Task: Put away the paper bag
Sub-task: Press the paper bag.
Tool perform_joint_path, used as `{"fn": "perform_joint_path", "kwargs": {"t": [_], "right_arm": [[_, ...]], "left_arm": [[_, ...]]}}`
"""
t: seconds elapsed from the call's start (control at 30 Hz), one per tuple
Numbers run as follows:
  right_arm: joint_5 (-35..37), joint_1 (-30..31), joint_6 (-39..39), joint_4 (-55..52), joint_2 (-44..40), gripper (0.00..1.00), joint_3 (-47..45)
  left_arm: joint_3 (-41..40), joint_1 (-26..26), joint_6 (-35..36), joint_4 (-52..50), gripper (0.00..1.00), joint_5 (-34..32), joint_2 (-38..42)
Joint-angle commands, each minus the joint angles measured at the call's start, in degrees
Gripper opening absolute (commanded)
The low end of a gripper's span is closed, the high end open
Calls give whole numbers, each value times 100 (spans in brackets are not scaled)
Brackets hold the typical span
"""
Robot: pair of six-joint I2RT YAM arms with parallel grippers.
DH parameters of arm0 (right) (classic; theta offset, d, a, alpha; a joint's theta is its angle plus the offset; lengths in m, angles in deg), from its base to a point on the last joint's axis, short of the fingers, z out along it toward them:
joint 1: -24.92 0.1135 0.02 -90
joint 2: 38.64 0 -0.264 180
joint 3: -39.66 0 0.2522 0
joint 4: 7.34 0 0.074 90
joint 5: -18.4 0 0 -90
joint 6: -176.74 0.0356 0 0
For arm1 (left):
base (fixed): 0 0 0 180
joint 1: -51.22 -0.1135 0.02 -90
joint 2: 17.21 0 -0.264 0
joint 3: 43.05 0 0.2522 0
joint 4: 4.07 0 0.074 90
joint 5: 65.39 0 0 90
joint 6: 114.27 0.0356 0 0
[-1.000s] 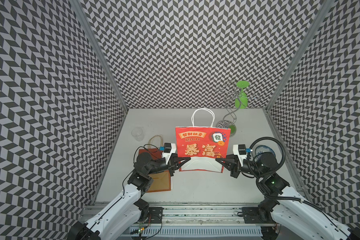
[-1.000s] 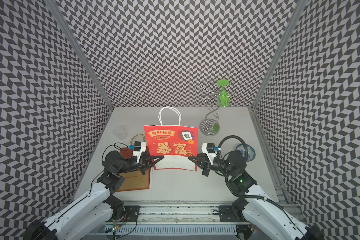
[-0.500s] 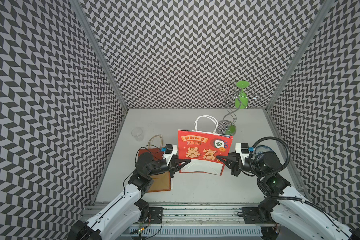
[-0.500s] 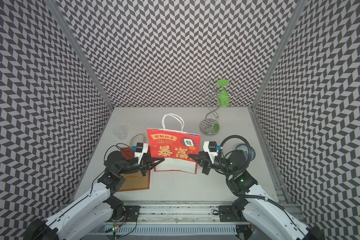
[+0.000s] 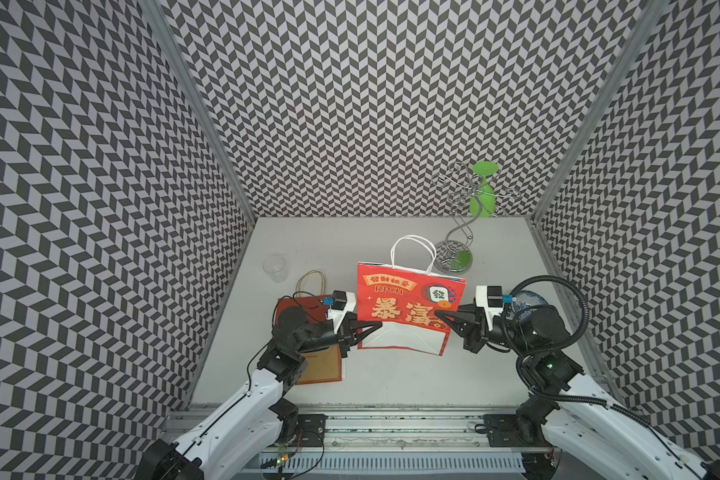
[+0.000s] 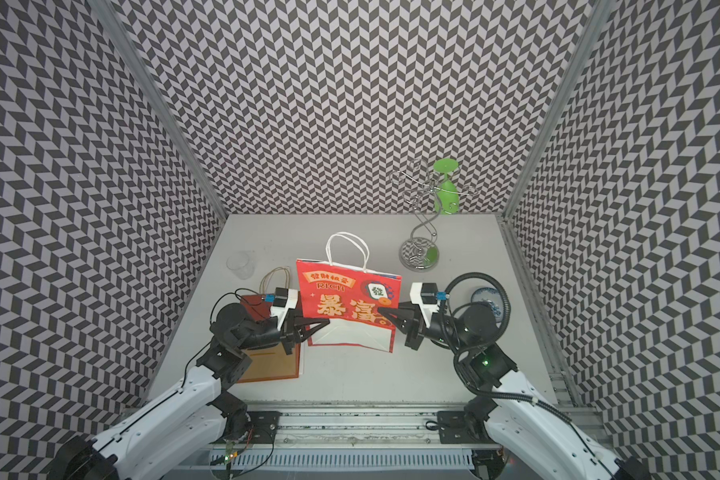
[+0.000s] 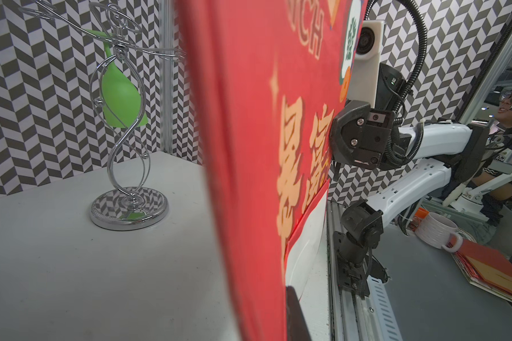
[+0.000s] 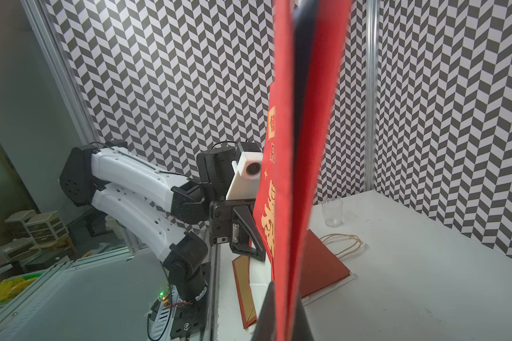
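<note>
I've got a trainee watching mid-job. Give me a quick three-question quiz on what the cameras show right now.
1. True or false: the left tool and the right tool are both shut on side edges of the red paper bag.
2. What hangs on the chrome stand? A. a green glass B. a towel C. a banana
3. Fill in: the flat brown bag lies on the table on the robot's ___ side.
Key: 1 true; 2 A; 3 left.
</note>
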Motion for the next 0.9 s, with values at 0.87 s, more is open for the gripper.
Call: {"fn": "perform_joint_path", "kwargs": {"t": [0.87], "right_arm": [[105,12,85,713,-118,2,434]], "left_arm": [[-208,-2,275,-238,0,-77,-103]]}}
